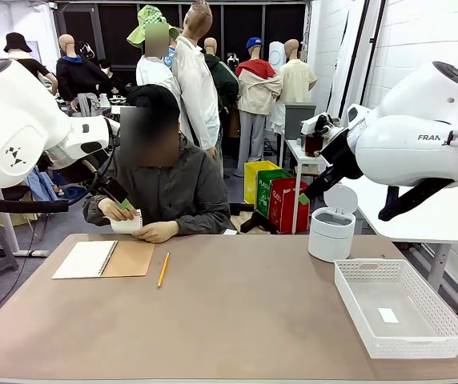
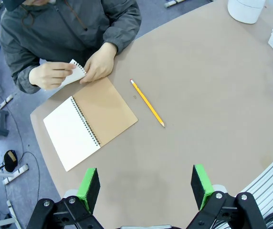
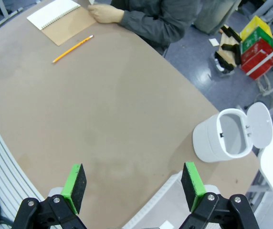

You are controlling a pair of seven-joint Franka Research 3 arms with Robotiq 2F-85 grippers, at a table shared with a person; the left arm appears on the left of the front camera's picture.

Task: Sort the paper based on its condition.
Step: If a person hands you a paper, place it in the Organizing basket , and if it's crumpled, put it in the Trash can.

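Both grippers are wide open with nothing in them: left gripper (image 2: 145, 185) hangs over the near left of the table (image 1: 237, 320), right gripper (image 3: 132, 185) over the near right. The paper (image 2: 75, 75) is at the far left edge in the person's hands (image 2: 98, 64), and so little of it shows that I can't tell its condition. My guess is the smart play is to hold off until it's laid flat or offered, then come in low along an edge so the sheet doesn't buckle. Flat probably goes to the basket (image 1: 409, 350) on the near right, crumpled to the open bin (image 3: 225, 138) on the far right. Avoid the notebook (image 2: 89, 126) and pencil (image 2: 147, 102). The tabletop is smooth brown, so a flat sheet may slide. Behind the table the room is busy, with coloured crates (image 1: 281, 196) on the floor.
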